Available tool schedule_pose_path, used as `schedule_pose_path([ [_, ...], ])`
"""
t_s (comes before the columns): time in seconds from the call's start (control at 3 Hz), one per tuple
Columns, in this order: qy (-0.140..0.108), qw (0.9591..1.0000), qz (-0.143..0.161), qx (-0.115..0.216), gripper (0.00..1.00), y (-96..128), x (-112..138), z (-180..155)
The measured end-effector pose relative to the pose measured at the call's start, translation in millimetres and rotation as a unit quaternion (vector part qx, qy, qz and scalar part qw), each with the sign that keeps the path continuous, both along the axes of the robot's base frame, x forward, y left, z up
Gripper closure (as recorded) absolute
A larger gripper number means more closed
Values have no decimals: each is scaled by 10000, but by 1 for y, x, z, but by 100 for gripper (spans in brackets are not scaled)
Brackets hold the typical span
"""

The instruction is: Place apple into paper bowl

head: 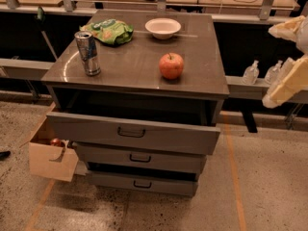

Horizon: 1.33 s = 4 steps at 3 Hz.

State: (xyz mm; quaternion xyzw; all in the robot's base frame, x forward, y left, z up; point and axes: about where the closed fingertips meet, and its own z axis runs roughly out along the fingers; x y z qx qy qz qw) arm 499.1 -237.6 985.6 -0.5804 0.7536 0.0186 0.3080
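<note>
The apple point(171, 65), red-orange with a short dark stem, stands on the grey cabinet top point(125, 69), right of the middle. The white paper bowl point(163, 28) sits empty at the back of the same top, behind the apple and apart from it. My gripper point(281, 89) shows as cream-coloured parts at the right edge of the view. It is off to the right of the cabinet, well away from the apple and bowl, and holds nothing that I can see.
A metal drink can point(88, 53) stands at the left front of the top. A green snack bag point(109, 31) lies at the back left. The top drawer point(132, 131) is pulled out. A cardboard box point(50, 160) with a small dark red fruit point(57, 142) sits at the lower left.
</note>
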Motion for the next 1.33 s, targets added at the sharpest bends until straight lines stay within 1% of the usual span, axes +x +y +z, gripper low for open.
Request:
schedule_pose_path([
  [0.33, -425, 9916, 198, 1210, 0, 10, 51, -4],
  [0.67, -469, 9762, 293, 2097, 0, 42, 84, -3],
  [1.0, -450, 9738, 305, 2207, 0, 46, 87, -4],
  [1.33, -489, 9749, 135, 2168, 0, 46, 88, -8],
])
